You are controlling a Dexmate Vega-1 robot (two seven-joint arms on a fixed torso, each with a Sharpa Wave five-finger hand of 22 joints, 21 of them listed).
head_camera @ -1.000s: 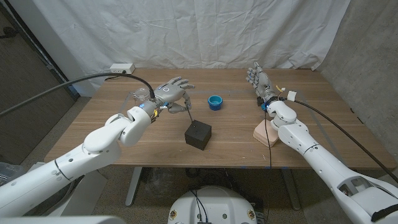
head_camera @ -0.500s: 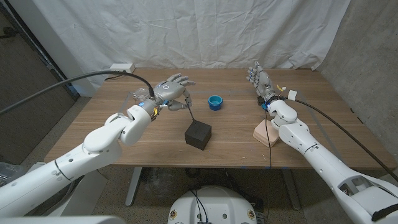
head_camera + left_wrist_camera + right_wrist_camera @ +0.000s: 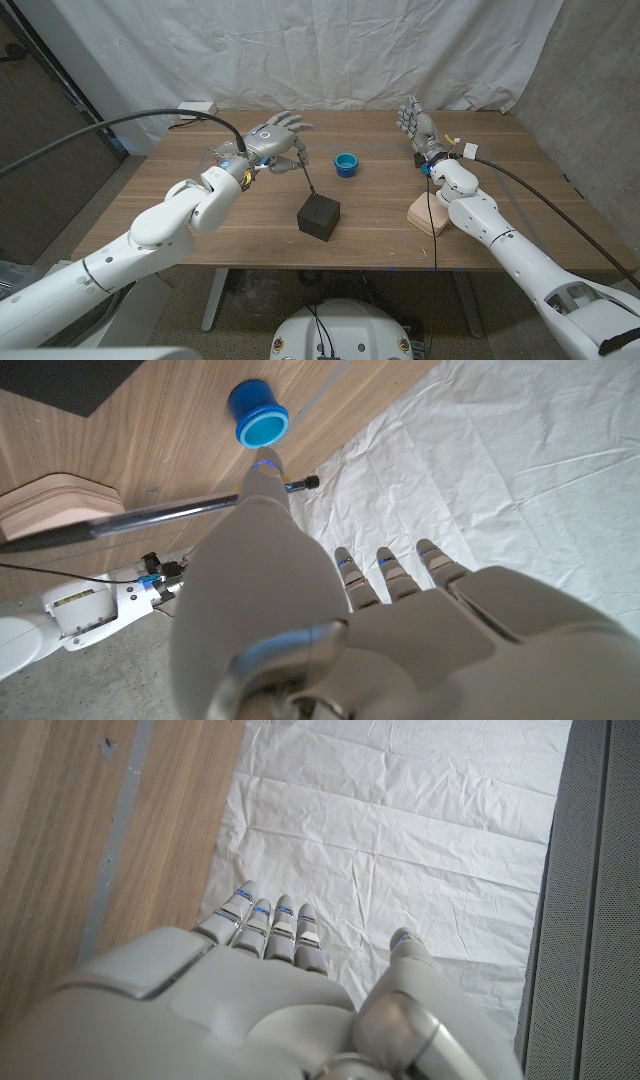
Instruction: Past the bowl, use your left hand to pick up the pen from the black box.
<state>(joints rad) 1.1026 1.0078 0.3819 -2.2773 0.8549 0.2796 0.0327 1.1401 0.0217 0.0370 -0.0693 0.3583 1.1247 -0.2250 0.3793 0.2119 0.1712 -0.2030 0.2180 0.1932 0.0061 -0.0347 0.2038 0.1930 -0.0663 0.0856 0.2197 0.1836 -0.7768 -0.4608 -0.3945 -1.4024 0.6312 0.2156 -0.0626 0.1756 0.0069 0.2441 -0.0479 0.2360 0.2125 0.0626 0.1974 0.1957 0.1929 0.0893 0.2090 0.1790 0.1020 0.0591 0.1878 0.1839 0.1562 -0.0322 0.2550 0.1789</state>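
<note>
Left hand pinches the pen by its upper end, tip slanting down toward the black box below and just clear, blue bowl beside; right hand idle, fingers straight, holding nothing.

A wooden counter stands before a creased white cloth backdrop that hangs across the rear. A grey wall rises on one side and a dark panel on the other. The floor below is grey. Light falls evenly.
</note>
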